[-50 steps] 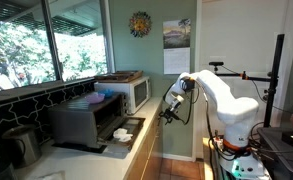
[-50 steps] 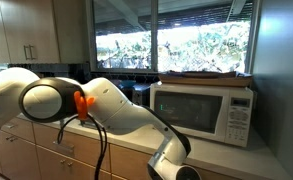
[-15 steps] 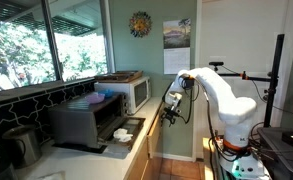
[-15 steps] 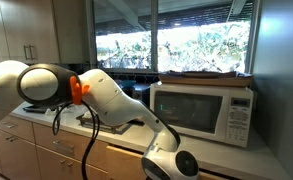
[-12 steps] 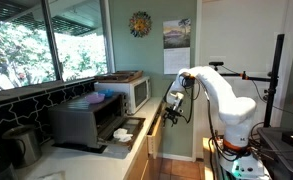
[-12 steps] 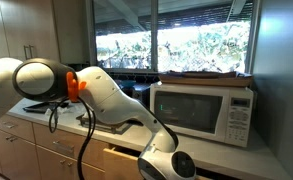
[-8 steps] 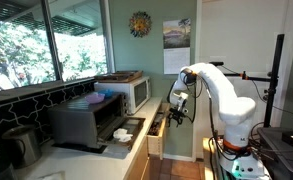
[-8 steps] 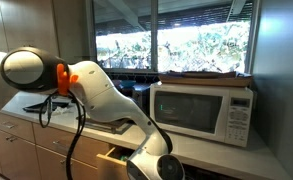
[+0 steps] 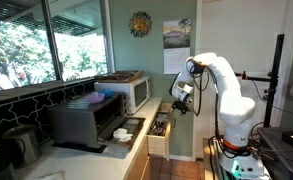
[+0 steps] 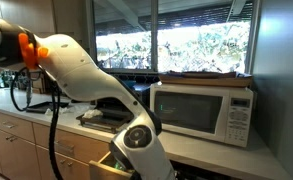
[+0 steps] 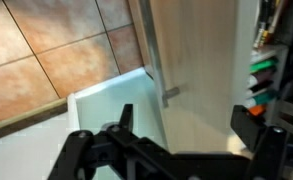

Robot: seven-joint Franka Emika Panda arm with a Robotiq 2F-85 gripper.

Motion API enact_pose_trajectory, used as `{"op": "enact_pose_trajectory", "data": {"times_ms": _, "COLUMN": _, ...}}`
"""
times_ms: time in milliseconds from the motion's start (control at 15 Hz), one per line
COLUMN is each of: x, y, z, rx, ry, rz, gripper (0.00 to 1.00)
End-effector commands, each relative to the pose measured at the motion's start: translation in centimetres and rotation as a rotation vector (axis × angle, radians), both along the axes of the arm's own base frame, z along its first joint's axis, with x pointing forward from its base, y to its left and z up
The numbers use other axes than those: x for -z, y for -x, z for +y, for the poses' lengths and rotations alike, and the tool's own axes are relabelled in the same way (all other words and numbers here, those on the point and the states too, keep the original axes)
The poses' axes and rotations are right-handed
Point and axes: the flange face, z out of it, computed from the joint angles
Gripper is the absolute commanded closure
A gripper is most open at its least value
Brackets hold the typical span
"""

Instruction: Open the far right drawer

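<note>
Three appliances line the worktop point(image 9: 71, 158) in an exterior view: a dark kettle point(image 9: 22, 146) at the left, then a toaster oven point(image 9: 84, 122) with its door down, then a white microwave point(image 9: 129, 92) by the wall. Just right of them the far right drawer point(image 9: 159, 128) stands pulled out from under the worktop's end, with dark things lying inside. The gripper point(image 9: 179, 104) hangs at its outer end, and the white arm point(image 9: 226, 85) rises behind. In the wrist view, tiled floor point(image 11: 56, 50) lies at the left, the drawer's pale wood runs down the middle, and coloured utensils point(image 11: 262, 75) show at the right. The gripper is released, its black fingers point(image 11: 123, 118) spread wide on either side of that wood.
</note>
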Motion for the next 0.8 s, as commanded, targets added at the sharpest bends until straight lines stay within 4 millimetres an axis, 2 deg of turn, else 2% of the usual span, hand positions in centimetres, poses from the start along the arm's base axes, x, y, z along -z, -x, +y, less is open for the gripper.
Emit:
{"op": "enact_pose_trajectory", "data": {"times_ms": 0, "x": -6.8, "y": -0.5, "z": 3.0, "rx": -0.081, "ry": 0.123, "rz": -0.096, "gripper": 0.00}}
{"op": "enact_pose_trajectory", "data": {"times_ms": 67, "x": -8.0, "y": -0.9, "z": 3.6, "rx": -0.116, "ry": 0.111, "rz": -0.127, "gripper": 0.00}}
{"op": "enact_pose_trajectory", "data": {"times_ms": 133, "x": -8.2, "y": -1.1, "z": 3.9, "rx": -0.143, "ry": 0.063, "rz": -0.144, "gripper": 0.00}}
{"op": "enact_pose_trajectory", "data": {"times_ms": 333, "x": -7.7, "y": -0.5, "z": 4.4, "rx": -0.204, "ry": -0.120, "rz": -0.137, "gripper": 0.00}}
{"op": "enact_pose_trajectory", "data": {"times_ms": 467, "x": -6.9, "y": 0.4, "z": 3.9, "rx": -0.218, "ry": -0.222, "rz": -0.077, "gripper": 0.00}}
{"op": "enact_pose_trajectory", "data": {"times_ms": 600, "x": -6.8, "y": 1.3, "z": 2.6, "rx": -0.197, "ry": -0.224, "rz": -0.019, "gripper": 0.00}}
{"op": "enact_pose_trajectory", "data": {"times_ms": 667, "x": -7.1, "y": 0.6, "z": 3.1, "rx": -0.213, "ry": -0.200, "rz": -0.065, "gripper": 0.00}}
{"op": "enact_pose_trajectory", "data": {"times_ms": 733, "x": -7.1, "y": 1.0, "z": 2.8, "rx": -0.205, "ry": -0.200, "rz": -0.060, "gripper": 0.00}}
